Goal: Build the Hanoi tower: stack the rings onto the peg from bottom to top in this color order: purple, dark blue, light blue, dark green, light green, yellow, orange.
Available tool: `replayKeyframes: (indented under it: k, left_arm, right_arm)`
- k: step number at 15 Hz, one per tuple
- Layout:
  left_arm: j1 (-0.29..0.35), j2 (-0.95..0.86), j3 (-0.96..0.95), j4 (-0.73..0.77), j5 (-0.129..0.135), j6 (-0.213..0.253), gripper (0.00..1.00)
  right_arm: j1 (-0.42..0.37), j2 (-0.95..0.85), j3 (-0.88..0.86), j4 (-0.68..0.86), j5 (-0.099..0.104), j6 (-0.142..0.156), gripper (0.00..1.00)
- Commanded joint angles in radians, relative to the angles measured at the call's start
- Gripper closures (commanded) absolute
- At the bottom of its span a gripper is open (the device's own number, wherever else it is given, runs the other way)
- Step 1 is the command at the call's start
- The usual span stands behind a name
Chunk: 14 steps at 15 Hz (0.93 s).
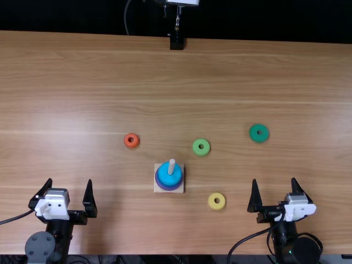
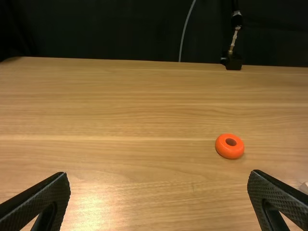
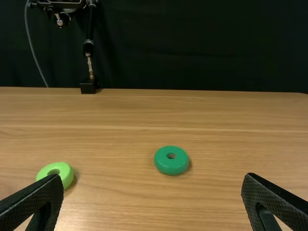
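Top view — light blue ring [image 1: 164,174] encircles peg [image 1: 171,166] (upright).

Your left gripper [image 1: 70,181] has its fingers [image 2: 36,202] spread wide. Beyond them you have the orange ring [image 2: 229,152] lying flat on the table [image 2: 134,115]. At the far edge, you can see a black stand [image 2: 233,61] near a thin cable [image 2: 185,32], against dark cloth [image 2: 110,31].

Wooden table [image 1: 82,99], square base [image 1: 158,188], four loose rings [image 1: 253,133]

Smooth wood table [image 1: 88,104]; glossy orange ring [image 2: 226,150].
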Motion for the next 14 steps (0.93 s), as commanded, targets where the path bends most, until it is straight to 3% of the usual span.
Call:
replayKeyframes:
  k: [1,9,12,14]
  left_arm:
    - [-0.001,-0.012,-0.063,-0.023,-0.008,0.006,0.00]
    - [-0.001,-0.012,-0.063,-0.023,-0.008,0.006,0.00]
    - [-0.001,-0.012,-0.063,-0.025,-0.008,0.006,0.00]
    - [-0.001,-0.012,-0.063,-0.023,-0.008,0.006,0.00]
  right_arm:
    - [-0.010,-0.012,-0.013,0.002,0.000,0.002,0.00]
    - [-0.010,-0.012,0.021,0.003,0.005,0.004,0.00]
    - [-0.008,-0.012,0.251,-0.026,0.009,0.012,0.00]
    - [-0.004,0.134,0.360,-0.041,0.009,0.008,0.00]
